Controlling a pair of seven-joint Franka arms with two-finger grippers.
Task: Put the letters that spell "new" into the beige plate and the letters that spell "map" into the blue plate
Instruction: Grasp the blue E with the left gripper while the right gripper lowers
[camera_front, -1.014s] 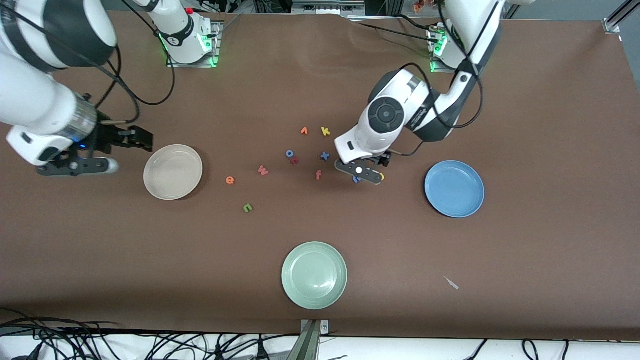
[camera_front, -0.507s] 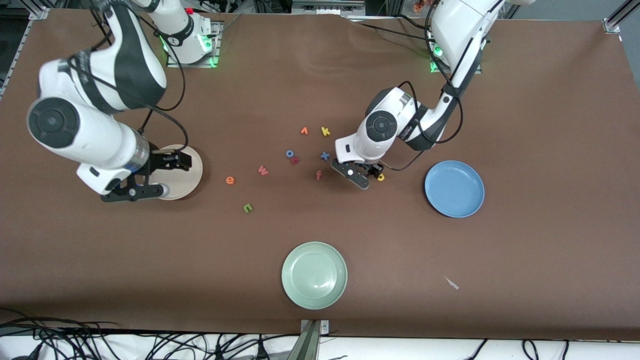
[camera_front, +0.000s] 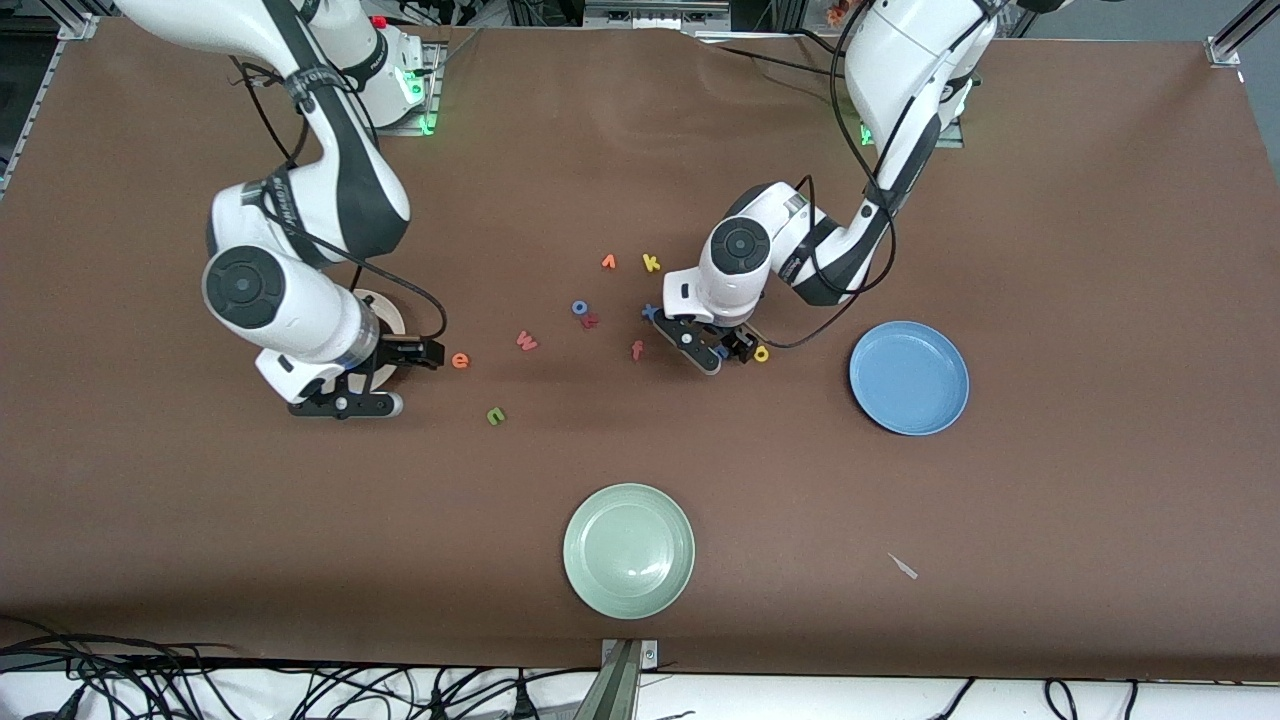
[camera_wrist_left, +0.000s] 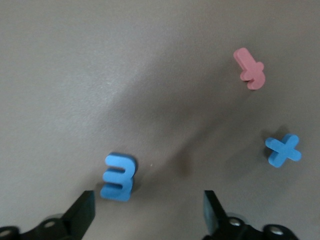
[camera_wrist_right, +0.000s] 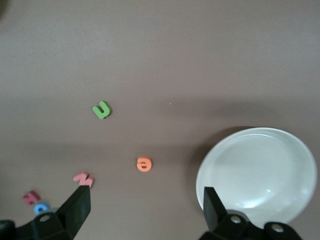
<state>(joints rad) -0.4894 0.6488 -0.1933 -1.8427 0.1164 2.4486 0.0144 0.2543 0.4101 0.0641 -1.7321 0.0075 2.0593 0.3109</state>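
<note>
My left gripper (camera_front: 722, 350) is low over the table with its jaws open. The blue m (camera_wrist_left: 119, 176) lies between them, close to one finger (camera_wrist_left: 82, 212). A yellow round letter (camera_front: 762, 353) lies beside this gripper, toward the blue plate (camera_front: 908, 377). My right gripper (camera_front: 405, 355) hangs open over the beige plate's (camera_front: 392, 318) rim, on the side where the orange e (camera_front: 460, 360) lies. The right arm covers most of that plate. The pinkish-red w (camera_front: 527, 341) and green n (camera_front: 495, 415) lie apart on the table; the right wrist view shows the n (camera_wrist_right: 101, 109), e (camera_wrist_right: 144, 163), w (camera_wrist_right: 84, 178) and plate (camera_wrist_right: 257, 175).
Around the left gripper lie a salmon f (camera_front: 637, 349), blue x (camera_wrist_left: 283, 149), blue o (camera_front: 580, 307), a red letter (camera_front: 590, 321), orange v-shape (camera_front: 608, 262) and yellow k (camera_front: 651, 263). A pale green plate (camera_front: 628, 550) sits near the front edge.
The right arm has swung from its end of the table across the beige plate toward the e. The left gripper has dropped lower over the blue m.
</note>
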